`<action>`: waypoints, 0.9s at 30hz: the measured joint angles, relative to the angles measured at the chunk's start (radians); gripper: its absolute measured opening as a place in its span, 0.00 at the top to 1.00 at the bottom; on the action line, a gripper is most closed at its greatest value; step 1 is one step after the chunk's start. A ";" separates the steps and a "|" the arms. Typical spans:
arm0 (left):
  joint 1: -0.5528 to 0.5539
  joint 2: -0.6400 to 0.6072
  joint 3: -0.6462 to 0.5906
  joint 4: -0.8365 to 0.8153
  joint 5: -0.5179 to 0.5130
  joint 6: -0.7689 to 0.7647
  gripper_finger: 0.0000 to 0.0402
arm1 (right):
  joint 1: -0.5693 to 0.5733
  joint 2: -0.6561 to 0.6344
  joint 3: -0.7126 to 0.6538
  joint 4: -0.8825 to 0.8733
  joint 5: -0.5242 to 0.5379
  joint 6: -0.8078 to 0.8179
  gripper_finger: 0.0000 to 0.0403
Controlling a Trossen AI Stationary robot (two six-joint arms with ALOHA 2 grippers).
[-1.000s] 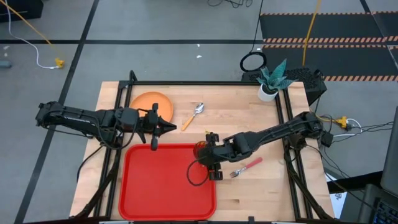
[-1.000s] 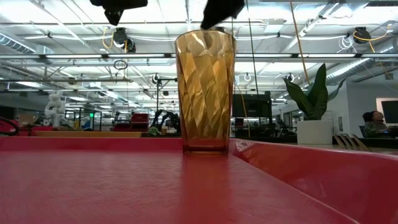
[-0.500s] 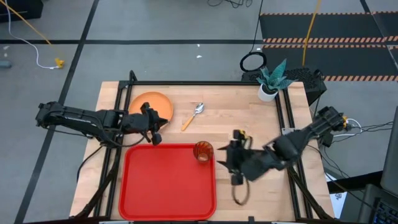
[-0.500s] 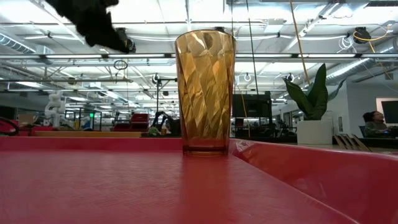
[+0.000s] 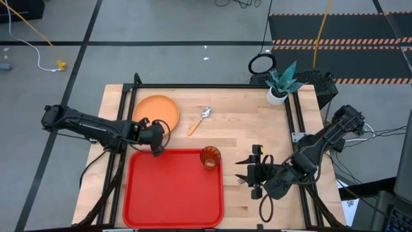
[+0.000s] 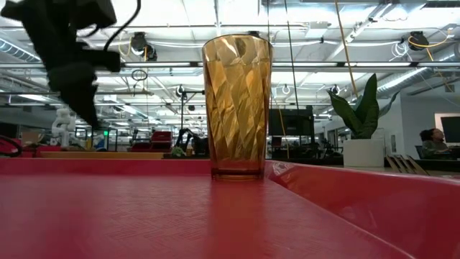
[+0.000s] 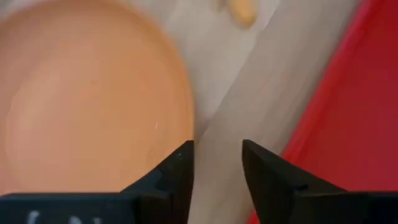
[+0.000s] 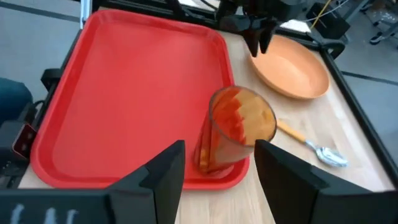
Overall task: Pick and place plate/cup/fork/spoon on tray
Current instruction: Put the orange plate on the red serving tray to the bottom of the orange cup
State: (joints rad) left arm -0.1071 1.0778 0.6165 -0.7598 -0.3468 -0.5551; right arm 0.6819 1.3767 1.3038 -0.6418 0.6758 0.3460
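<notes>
Cup [image 5: 210, 156] upright on tray [image 5: 167, 193]; right gripper [image 5: 253, 174] beside, apart.

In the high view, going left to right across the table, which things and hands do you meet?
Left hand → plate (overlapping it in that direction) → spoon → cup → right hand → potted plant. The fork is partly hidden under the right hand.

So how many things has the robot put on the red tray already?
Just one. The cup stands upright in a corner of the tray. The right gripper is open and empty, pulled away over the table. The left gripper is open just beside the plate, not holding it. The plate and the spoon lie on the table. The fork does too, so three things are left.
</notes>
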 joint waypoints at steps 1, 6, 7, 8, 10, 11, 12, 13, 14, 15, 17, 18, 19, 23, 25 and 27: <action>0.000 0.013 -0.013 0.001 0.002 -0.004 0.61 | 0.002 -0.010 -0.018 0.009 0.000 0.005 0.53; -0.001 0.055 -0.063 0.051 -0.017 0.011 0.55 | 0.008 -0.065 -0.120 0.103 -0.003 0.009 0.53; -0.001 0.061 -0.073 0.058 -0.023 0.017 0.55 | 0.008 -0.077 -0.142 0.124 -0.007 0.009 0.53; 0.001 0.067 -0.082 0.069 -0.027 0.022 0.55 | 0.008 -0.089 -0.164 0.146 -0.015 0.009 0.53; 0.007 0.077 -0.103 0.112 -0.030 0.025 0.55 | 0.007 -0.113 -0.208 0.202 -0.026 0.007 0.53; 0.011 0.079 -0.116 0.128 -0.033 0.029 0.55 | 0.007 -0.122 -0.227 0.223 -0.026 0.007 0.53; 0.013 0.081 -0.129 0.143 -0.038 0.033 0.55 | 0.008 -0.132 -0.245 0.245 -0.026 0.007 0.53; 0.018 0.083 -0.142 0.165 -0.043 0.040 0.55 | 0.008 -0.141 -0.263 0.263 -0.027 0.006 0.53; 0.021 0.084 -0.155 0.185 -0.046 0.051 0.55 | 0.008 -0.149 -0.281 0.278 -0.027 0.006 0.53; 0.025 0.083 -0.168 0.199 -0.048 0.063 0.55 | 0.008 -0.157 -0.295 0.293 -0.027 0.005 0.53; 0.032 0.083 -0.193 0.226 -0.049 0.087 0.58 | 0.007 -0.173 -0.322 0.334 -0.025 0.000 0.53; 0.036 0.083 -0.203 0.236 -0.054 0.095 0.60 | 0.007 -0.179 -0.337 0.349 -0.023 -0.007 0.53; 0.038 0.083 -0.210 0.240 -0.061 0.106 0.62 | 0.004 -0.184 -0.352 0.375 -0.023 -0.019 0.53; 0.041 0.083 -0.216 0.256 -0.082 0.146 0.77 | -0.005 -0.190 -0.391 0.456 -0.023 -0.056 0.53; 0.041 0.078 -0.216 0.269 -0.081 0.174 0.87 | -0.009 -0.190 -0.397 0.489 -0.023 -0.075 0.53; 0.040 0.077 -0.216 0.288 -0.081 0.205 0.95 | -0.015 -0.190 -0.402 0.503 -0.024 -0.096 0.53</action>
State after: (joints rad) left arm -0.0667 1.1549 0.4004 -0.4714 -0.4281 -0.3501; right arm 0.6668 1.1862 0.9021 -0.1385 0.6518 0.2495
